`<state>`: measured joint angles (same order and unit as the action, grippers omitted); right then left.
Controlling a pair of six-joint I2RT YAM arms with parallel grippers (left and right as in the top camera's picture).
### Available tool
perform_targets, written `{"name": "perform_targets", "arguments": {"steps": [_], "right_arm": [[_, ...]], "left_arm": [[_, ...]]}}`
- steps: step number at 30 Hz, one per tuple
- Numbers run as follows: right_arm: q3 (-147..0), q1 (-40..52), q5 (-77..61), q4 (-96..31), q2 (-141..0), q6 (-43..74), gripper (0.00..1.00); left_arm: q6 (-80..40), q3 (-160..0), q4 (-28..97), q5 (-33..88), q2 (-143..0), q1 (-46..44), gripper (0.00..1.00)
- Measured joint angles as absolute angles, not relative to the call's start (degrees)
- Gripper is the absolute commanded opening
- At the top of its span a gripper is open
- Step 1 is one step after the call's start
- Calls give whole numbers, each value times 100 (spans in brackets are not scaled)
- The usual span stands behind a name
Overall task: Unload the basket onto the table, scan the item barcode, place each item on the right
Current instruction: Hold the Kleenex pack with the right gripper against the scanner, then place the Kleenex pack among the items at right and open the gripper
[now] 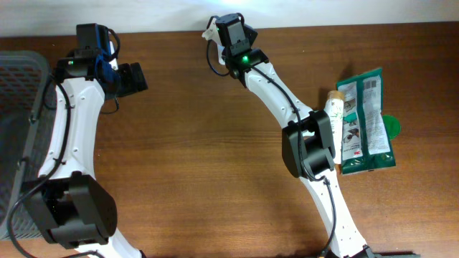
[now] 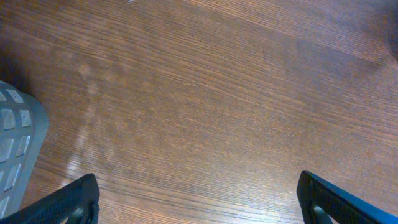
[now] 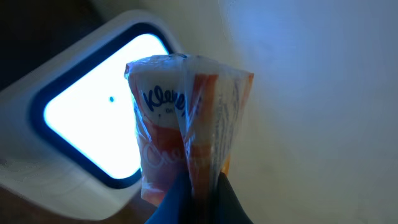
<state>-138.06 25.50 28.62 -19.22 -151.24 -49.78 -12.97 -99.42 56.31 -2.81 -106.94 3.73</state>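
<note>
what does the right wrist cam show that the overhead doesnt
Right wrist only: a Kleenex tissue pack close up, held in front of a scanner whose window is lit.
Overhead only: the wooden table, the left gripper open above it, green packets at the right edge and a grey basket at the left.
Both: the right gripper, shut on the pack. In the overhead view it sits at the table's far edge with only a pale scrap at its tip, probably that pack.
</note>
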Motion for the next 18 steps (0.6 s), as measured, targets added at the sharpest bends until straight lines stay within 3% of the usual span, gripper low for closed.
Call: {"name": "perform_targets", "arguments": {"steps": [10, 15, 18], "right_arm": [[-13808, 2571, 2956, -1817, -15124, -5087, 4], [-13806, 2585, 2952, -2075, -15065, -4412, 4], [-13791, 2589, 2705, -2908, -14626, -3815, 4]], "left_arm": [[-1297, -9942, 5634, -281, -10694, 373, 99], [-1297, -9942, 5634, -281, -10694, 373, 99], [-1297, -9942, 5623, -283, -10691, 373, 99]]}}
